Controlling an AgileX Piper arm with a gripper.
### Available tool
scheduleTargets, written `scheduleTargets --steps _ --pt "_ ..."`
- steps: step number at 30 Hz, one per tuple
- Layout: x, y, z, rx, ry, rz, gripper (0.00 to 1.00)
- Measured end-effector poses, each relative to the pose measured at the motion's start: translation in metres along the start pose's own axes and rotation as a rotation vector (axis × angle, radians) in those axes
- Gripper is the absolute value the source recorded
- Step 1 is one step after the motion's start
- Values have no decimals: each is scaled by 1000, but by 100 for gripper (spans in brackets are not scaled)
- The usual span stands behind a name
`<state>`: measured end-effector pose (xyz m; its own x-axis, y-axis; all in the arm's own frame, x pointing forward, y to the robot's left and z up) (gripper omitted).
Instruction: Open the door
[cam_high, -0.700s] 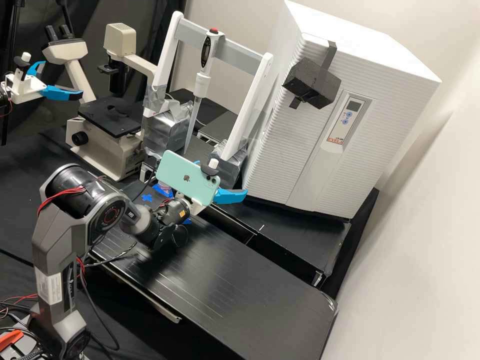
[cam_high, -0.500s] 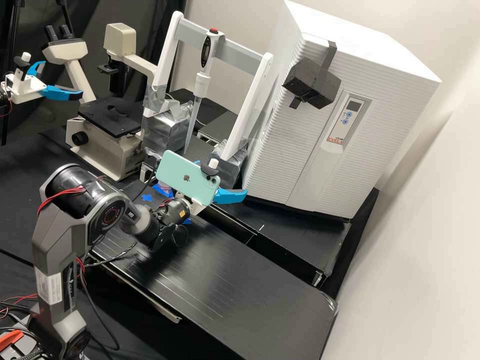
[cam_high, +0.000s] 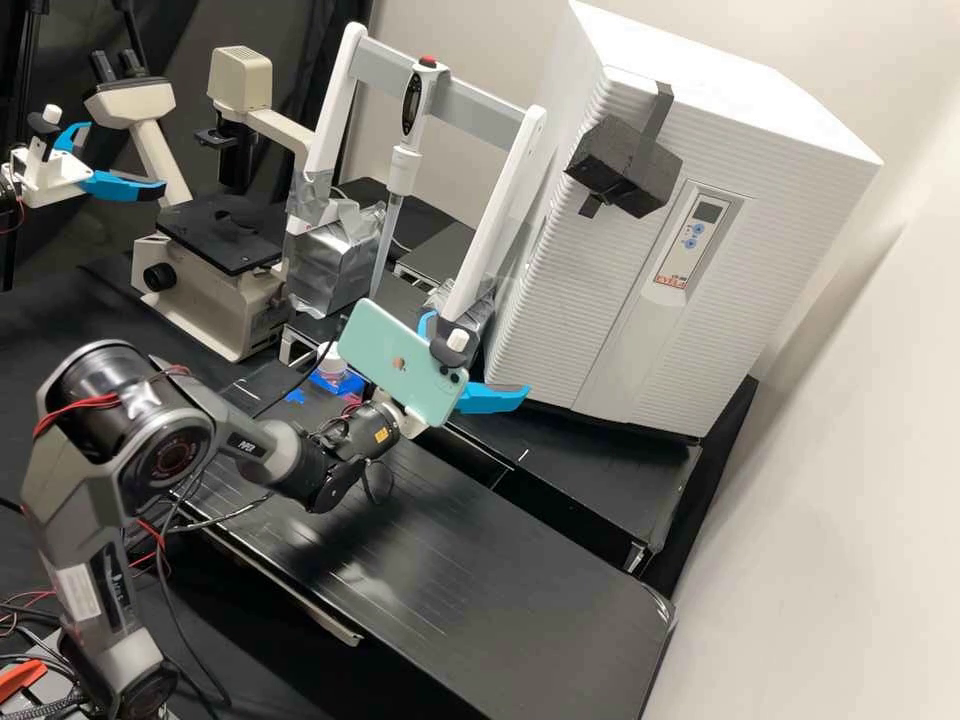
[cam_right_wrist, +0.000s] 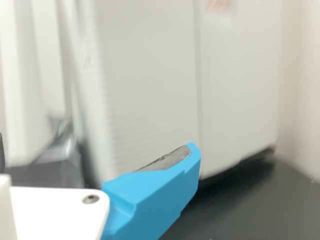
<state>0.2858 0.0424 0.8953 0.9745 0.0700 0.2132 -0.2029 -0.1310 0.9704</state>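
The claw (cam_high: 480, 355) is open, its two blue fingers spread apart with nothing between them. It is positioned over the worktop (cam_high: 480, 560), in front of the lower part of the white cabinet (cam_high: 740, 80). The door (cam_high: 590, 300) of the cabinet is located ahead of the claw and apart from it; it sits upright and closed, flush with the cabinet front. In the wrist view, one finger (cam_right_wrist: 160, 187) overlaps the lower door surface, with its grey pad visible along the inner side. A black block (cam_high: 620, 165) is fixed high on the door, above the claw, by a dark strap (cam_high: 657, 110) running over the top edge. The control panel (cam_high: 685, 240) is located beside the block, above and to the right of the claw. A mint-green phone (cam_high: 400, 360) is mounted at the rear of the claw. A white frame (cam_high: 510, 190) stands beyond the claw, to the left of the cabinet, with a pipette (cam_high: 405, 165) held upright at its crossbar. A microscope (cam_high: 215, 235) stands farther left of the claw, beside the frame.
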Motion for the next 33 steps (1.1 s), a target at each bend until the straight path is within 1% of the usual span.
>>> scheduleTargets --steps 2,6,8,10,13,14,17,18,19,20,24,25,30,33 --pt "6 12 -10 -4 38 39 100" --pt "22 27 -27 -4 73 79 100" --pt "29 33 -34 -8 72 83 100" --pt "36 39 -38 -3 57 86 100" --pt "46 48 -46 12 54 112 100" --pt "50 50 -47 16 52 121 100" --pt "58 54 -49 12 40 130 100" --pt "60 55 -49 18 34 133 100" --pt "63 55 -49 11 30 131 100" --pt "64 55 -48 11 19 133 100" --pt "69 56 -47 -3 2 126 100" --pt "71 56 -48 -3 3 126 0" --pt "73 57 -48 -3 2 126 0" --pt "73 57 -48 -9 1 126 0"
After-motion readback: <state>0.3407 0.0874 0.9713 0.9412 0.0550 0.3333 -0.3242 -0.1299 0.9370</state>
